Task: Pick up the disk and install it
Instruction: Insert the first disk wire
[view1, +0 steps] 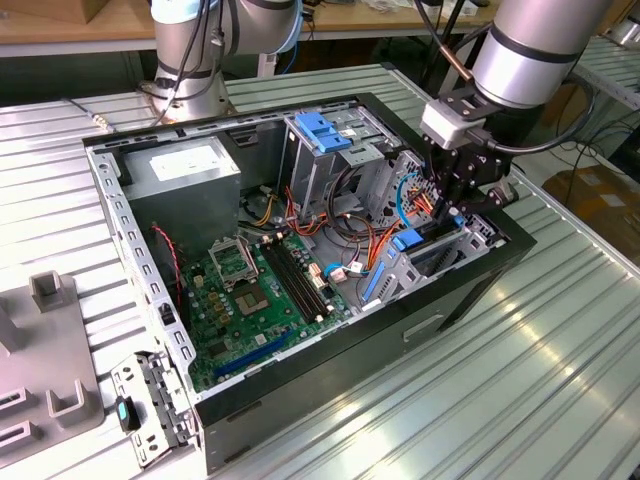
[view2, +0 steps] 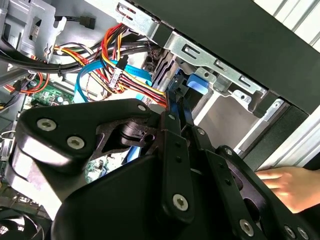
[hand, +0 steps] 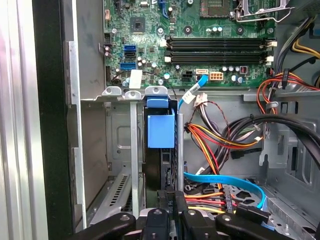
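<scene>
The disk (hand: 160, 131) stands on edge in a narrow metal bay at the front corner of the open computer case (view1: 330, 350), on the exterior view's right. Its blue bracket (view1: 408, 241) faces the motherboard. My gripper (view1: 448, 213) reaches down into that corner from above. In both wrist views the black fingers (hand: 165, 200) are drawn close together on the thin slab. Its blue edge (view2: 178, 96) shows beyond the fingertips (view2: 170, 120). The bay walls hide most of the disk's grey body.
Red, yellow and blue cables (hand: 220, 145) crowd the space beside the bay. The motherboard (view1: 250, 290), power supply (view1: 180, 170) and a blue-topped drive cage (view1: 325, 130) fill the case. A person's hand (view2: 285, 182) rests outside the case wall. A second arm's base (view1: 190, 60) stands behind.
</scene>
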